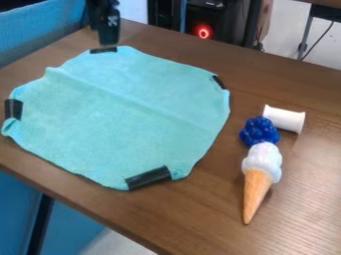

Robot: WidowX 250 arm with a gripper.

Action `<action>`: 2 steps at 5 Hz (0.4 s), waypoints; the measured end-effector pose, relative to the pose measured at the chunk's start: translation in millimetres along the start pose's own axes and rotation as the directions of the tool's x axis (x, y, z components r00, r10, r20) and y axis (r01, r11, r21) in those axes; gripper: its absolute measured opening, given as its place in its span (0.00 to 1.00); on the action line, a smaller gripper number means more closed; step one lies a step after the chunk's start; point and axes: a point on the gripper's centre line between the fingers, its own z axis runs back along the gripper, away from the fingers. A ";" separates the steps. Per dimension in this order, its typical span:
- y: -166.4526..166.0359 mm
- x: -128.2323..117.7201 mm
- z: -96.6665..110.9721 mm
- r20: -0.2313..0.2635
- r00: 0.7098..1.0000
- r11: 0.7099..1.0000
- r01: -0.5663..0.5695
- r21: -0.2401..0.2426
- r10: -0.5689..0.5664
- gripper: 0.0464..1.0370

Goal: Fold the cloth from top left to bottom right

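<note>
The black gripper [108, 37] hangs at the top left, just above the far corner of the cloth. The turquoise cloth [133, 114] lies spread out nearly flat on the brown table, with a faint crease running across it from upper left to lower right. Pieces of black tape mark its four corners: at the top below the gripper, at the right, at the left edge and at the bottom.
Right of the cloth lie a white cylinder [285, 119], a blue berry-like toy [259, 131] and a toy ice cream cone [257, 182], close together. The table's [309, 199] front edge runs diagonally along the lower left.
</note>
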 end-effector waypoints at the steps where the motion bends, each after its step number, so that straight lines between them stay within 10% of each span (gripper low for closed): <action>1: 14.0 6.7 8.6 0.055 0.997 0.993 0.039 0.114 -0.046 0.96; 2: 32.9 10.6 23.5 0.103 0.994 0.984 0.028 0.177 -0.047 0.96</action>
